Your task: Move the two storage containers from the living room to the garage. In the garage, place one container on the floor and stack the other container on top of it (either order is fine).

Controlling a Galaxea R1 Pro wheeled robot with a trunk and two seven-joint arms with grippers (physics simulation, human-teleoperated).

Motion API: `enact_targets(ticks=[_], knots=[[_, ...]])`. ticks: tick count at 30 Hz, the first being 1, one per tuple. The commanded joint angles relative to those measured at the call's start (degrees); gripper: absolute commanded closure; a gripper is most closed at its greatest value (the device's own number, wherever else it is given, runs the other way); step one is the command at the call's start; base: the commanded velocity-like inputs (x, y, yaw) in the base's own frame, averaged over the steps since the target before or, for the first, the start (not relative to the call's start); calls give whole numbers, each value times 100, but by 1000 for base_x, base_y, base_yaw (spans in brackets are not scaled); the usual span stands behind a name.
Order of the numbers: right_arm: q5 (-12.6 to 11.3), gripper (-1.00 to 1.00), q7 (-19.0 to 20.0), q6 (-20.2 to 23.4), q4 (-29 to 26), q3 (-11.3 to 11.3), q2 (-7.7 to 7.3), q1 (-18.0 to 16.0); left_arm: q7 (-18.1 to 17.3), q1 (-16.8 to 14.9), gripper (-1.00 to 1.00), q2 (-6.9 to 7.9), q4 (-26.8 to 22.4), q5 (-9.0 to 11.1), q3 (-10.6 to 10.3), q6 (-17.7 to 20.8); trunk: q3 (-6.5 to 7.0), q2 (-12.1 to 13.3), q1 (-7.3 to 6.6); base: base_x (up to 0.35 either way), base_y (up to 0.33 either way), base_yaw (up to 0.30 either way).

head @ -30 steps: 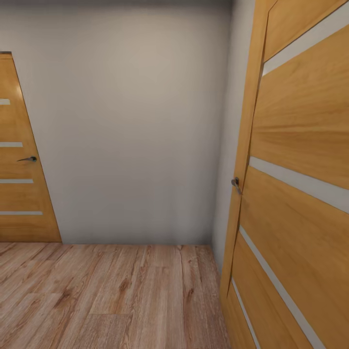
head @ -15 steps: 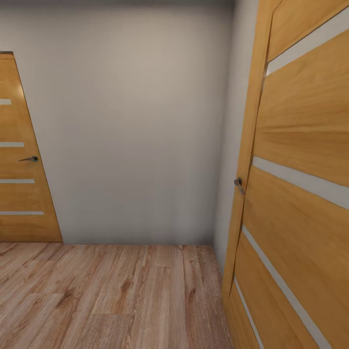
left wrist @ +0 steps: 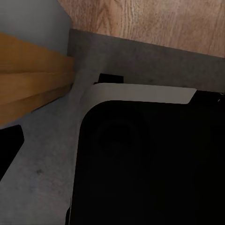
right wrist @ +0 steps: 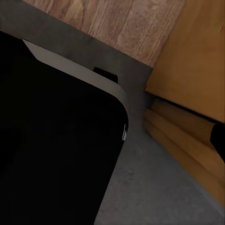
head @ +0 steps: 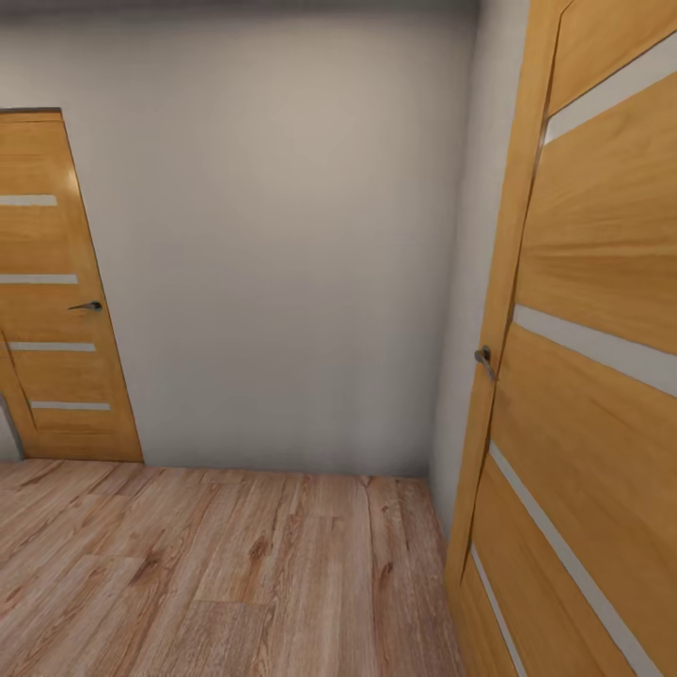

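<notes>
No writing is legible anywhere. The head view shows a plain grey-white wall (head: 282,244), light wood-plank flooring (head: 216,574), a striped honey-wood door (head: 602,376) at 3 o'clock with a metal handle (head: 483,360), and another door (head: 52,291) at 9 o'clock. Both wrist views show the robot's black base (left wrist: 150,164) over dark grey concrete floor (left wrist: 42,178). I cannot tell the state of the jaws or where the storage containers are.

No readable text, labels or numbers (doors and walls plain)
</notes>
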Motion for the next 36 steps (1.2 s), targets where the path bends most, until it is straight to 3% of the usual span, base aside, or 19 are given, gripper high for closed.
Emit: enact_targets(ticks=[1,11,20,36], knots=[[-57,-100,-6,-38,19,48,4,-6,-1,-2,-100,0,2,45,5,-14,-6,-3,0,0,0,18],[-58,-100,-6,-41,19,48,12,-6,-11,-2,-100,0,2,44,1,-14,-6,-3,0,12,0,3],[-58,-100,-6,-50,19,48,1,-6,-8,-2,-100,4,2,53,5,-14,-6,-3,0,208,0,0],[-58,-100,-6,-41,19,48,10,-6,-7,-2,-100,0,2,47,5,-14,-6,-3,0,11,0,0]])
